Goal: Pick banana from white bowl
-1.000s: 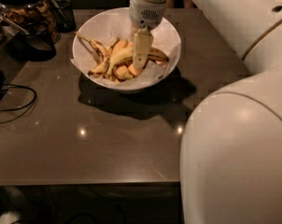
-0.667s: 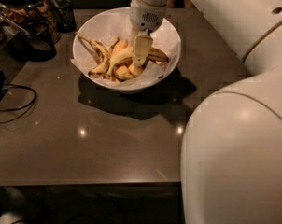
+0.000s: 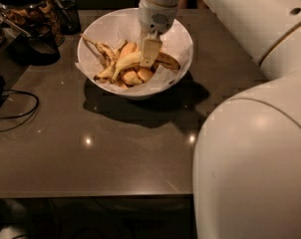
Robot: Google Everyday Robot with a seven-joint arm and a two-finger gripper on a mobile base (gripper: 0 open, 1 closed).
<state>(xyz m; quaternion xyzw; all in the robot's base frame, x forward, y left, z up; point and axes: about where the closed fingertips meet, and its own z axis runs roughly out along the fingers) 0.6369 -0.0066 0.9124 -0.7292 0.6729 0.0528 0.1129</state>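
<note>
Gripper sits over mid-span of the banana, lying across the white bowl centre at 12 o'clock on the table; jaws have just closed; judgement: secure 1 firm mid-span hold, then lift straight up, clear of the shorter bananas.
</note>
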